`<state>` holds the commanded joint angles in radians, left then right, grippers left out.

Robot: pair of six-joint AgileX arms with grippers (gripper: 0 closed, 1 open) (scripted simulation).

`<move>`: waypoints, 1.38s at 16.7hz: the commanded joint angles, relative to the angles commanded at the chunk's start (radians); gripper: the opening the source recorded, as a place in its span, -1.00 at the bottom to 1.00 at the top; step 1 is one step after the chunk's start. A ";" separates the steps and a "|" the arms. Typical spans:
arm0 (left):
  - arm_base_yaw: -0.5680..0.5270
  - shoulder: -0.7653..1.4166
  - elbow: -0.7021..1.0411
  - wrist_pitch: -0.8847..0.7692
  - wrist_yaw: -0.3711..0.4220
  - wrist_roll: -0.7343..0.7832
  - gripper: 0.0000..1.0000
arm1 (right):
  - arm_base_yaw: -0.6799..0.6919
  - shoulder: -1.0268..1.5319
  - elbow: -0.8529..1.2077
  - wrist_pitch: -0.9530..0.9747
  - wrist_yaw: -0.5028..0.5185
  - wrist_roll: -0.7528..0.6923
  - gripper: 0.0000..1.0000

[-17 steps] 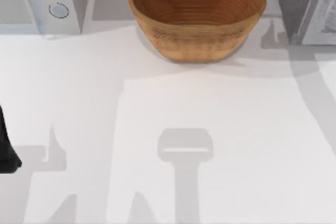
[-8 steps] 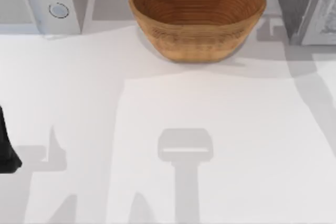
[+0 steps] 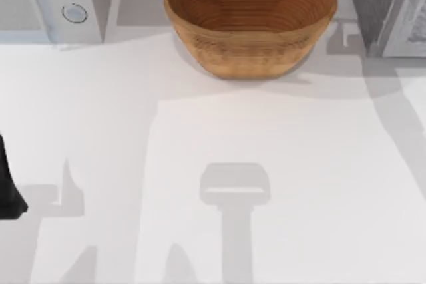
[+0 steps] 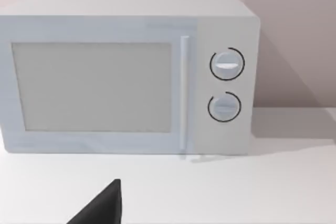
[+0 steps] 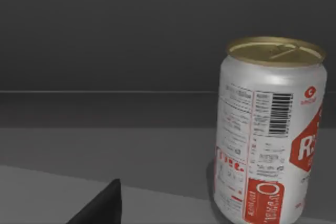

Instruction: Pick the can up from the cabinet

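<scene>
White can point(image 5: 270, 135) with red labels, barcode, gold lid; tan ribbed basket point(image 3: 250, 18); pale grey microwave point(image 4: 126, 74).

Three cameras: one overhead, one on each wrist

The top view looks straight down on the white table point(image 3: 279, 164), the woven basket point(image 3: 250, 18) at its far edge; left of the basket sits the microwave point(image 3: 53, 1), which the left wrist view faces front-on at mid range point(image 4: 126, 74); the right wrist view looks level, close, at a can point(image 5: 270, 135) inside the dark cabinet point(image 5: 105, 51)
</scene>
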<state>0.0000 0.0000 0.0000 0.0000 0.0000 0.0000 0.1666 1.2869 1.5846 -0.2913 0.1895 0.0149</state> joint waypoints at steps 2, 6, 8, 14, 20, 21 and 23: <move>0.000 0.000 0.000 0.000 0.000 0.000 1.00 | -0.001 -0.002 -0.008 0.006 0.000 0.000 1.00; 0.000 0.000 0.000 0.000 0.000 0.000 1.00 | -0.001 0.019 0.008 0.008 -0.002 0.000 1.00; 0.000 0.000 0.000 0.000 0.000 0.000 1.00 | -0.011 0.066 0.047 0.019 -0.009 0.000 1.00; 0.000 0.000 0.000 0.000 0.000 0.000 1.00 | -0.039 0.205 0.157 0.049 -0.036 0.001 1.00; 0.000 0.000 0.000 0.000 0.000 0.000 1.00 | -0.040 0.206 0.157 0.049 -0.036 0.001 0.55; 0.000 0.000 0.000 0.000 0.000 0.000 1.00 | -0.040 0.206 0.157 0.049 -0.036 0.001 0.40; 0.000 0.000 0.000 0.000 0.000 0.000 1.00 | -0.040 0.206 0.157 0.049 -0.036 0.001 0.10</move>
<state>0.0000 0.0000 0.0000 0.0000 0.0000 0.0000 0.1271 1.4928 1.7419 -0.2420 0.1538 0.0157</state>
